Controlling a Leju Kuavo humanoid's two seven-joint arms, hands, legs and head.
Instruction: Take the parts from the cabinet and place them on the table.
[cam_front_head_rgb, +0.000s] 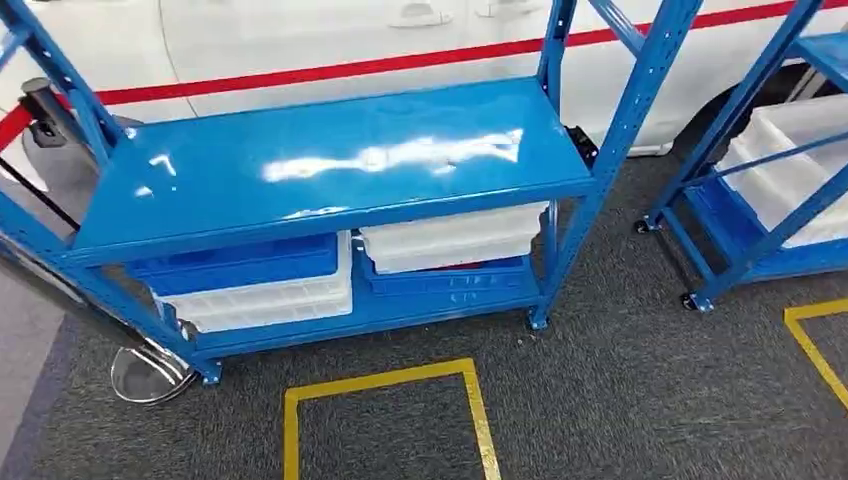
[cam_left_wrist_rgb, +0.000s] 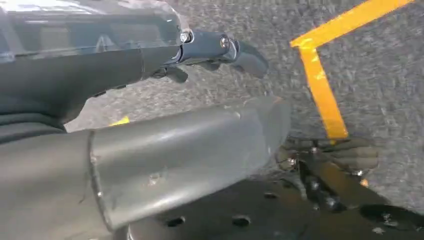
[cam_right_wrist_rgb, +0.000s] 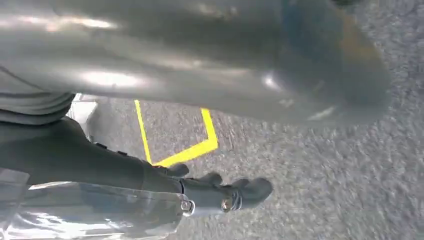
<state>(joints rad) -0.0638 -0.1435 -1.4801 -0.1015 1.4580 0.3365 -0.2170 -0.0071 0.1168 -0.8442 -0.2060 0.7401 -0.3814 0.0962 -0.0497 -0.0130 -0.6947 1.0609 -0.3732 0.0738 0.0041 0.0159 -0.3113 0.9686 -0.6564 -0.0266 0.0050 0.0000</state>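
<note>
Left hand (cam_left_wrist_rgb: 215, 50) and right hand (cam_right_wrist_rgb: 220, 192) hang over grey carpet, fingers loosely extended, holding nothing. The cabinet (cam_front_head_rgb: 330, 170) stands ahead, long axis crosswise; white bins (cam_front_head_rgb: 455, 235) occupy its lower shelf. Parts not discernible; neither hand evidently nearer.

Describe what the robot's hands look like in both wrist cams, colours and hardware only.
Left hand: smooth grey thumb housing with small scuffs, dark fingers with rounded tips, silver screws at the joints, a glossy translucent cover over the back. Right hand: the same build, a shiny grey thumb shell, dark fingers, silver fasteners, a glossy clear cover.
</note>
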